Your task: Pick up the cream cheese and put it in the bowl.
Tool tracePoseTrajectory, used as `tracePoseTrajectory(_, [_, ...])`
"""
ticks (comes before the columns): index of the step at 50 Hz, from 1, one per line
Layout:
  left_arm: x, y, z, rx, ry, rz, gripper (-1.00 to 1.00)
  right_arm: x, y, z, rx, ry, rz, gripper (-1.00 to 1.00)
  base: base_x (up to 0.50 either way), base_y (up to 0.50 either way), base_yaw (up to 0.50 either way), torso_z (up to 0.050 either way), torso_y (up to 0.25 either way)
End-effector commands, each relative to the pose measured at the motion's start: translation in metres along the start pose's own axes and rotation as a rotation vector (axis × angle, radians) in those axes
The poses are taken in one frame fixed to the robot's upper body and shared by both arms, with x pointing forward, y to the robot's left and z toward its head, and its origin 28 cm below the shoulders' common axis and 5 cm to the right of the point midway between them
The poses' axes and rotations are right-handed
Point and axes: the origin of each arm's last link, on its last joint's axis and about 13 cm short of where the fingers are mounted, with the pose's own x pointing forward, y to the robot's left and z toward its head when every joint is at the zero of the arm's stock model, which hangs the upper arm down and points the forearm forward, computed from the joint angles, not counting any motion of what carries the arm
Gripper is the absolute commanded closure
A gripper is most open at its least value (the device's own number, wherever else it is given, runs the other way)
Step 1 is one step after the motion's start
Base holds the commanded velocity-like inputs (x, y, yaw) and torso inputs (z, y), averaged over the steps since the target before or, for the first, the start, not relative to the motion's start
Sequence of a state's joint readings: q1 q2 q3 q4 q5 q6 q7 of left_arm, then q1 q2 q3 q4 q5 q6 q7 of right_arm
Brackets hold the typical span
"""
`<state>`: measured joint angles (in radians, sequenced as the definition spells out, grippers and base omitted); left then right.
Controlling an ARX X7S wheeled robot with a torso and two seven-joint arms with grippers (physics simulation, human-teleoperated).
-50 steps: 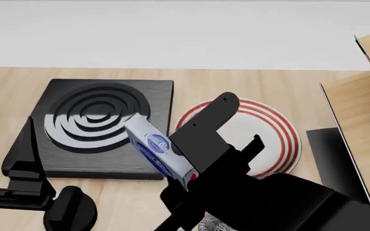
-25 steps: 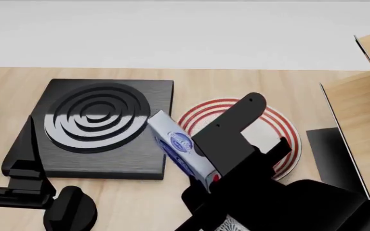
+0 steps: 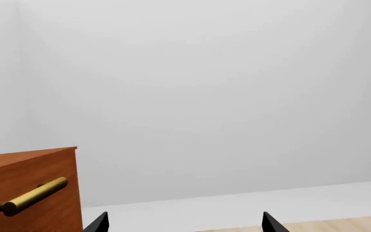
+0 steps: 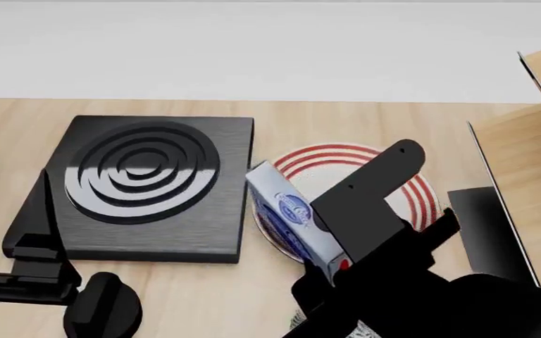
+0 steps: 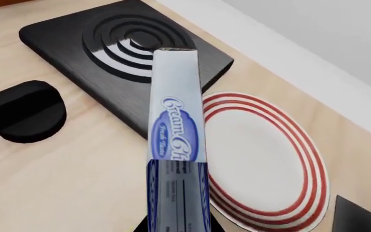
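— What changed?
— The right gripper, jaws clamped on the cream cheese, had carried it off the stove onto the plate's edge.
— And the bowl?
— Barely visible below. The left jaws were spread, empty.

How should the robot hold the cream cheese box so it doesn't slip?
Probably the way the right tool holds it now: clamped across the narrow sides at the red end, coming from behind that end. The cream cheese is a long, thin box, so its flat narrow sides fit between the fingers, and the free end sticks out forward over the plate. A grip nearer the middle might wobble less.
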<state>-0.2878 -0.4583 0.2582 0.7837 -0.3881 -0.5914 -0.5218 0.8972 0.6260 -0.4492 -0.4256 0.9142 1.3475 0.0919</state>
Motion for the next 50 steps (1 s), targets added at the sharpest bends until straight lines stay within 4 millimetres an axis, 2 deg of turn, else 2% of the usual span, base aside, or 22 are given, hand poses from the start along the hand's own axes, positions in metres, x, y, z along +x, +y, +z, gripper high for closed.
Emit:
tracePoseTrajectory(1, [0.001,0.0,0.0,-0.002,0.0,-0.002,-1.0,-0.01,-0.004,-0.001,0.009,0.001,-0.039,1.0,0.0,0.0,0.0,0.0,0.0])
tracePoseTrajectory(50, [0.003,0.0,-0.002,-0.009,-0.002,-0.004,-1.0,-0.041,-0.003,-0.012,0.047,0.149,-0.089,1.0,0.0,0.0,0.0,0.0,0.0])
